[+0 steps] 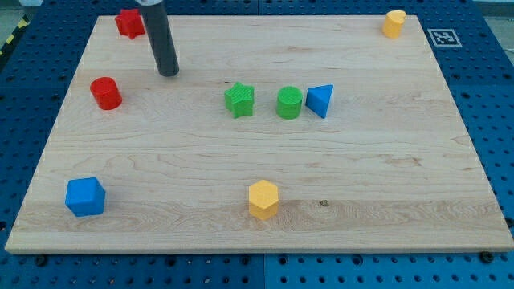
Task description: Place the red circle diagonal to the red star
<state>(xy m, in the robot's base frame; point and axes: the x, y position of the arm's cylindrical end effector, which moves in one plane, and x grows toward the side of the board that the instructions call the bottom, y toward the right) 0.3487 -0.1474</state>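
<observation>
The red circle (105, 93) stands on the wooden board at the view's left. The red star (128, 22) sits near the board's top left corner, up and slightly right of the circle. My tip (169, 73) rests on the board to the right of the red circle and below right of the red star, touching neither. The dark rod rises from it toward the view's top.
A green star (239, 99), a green circle (290, 103) and a blue triangle (320, 100) stand in a row at the middle. A blue cube (85, 197) is at bottom left, a yellow hexagon (263, 199) at bottom centre, a yellow block (393, 23) at top right.
</observation>
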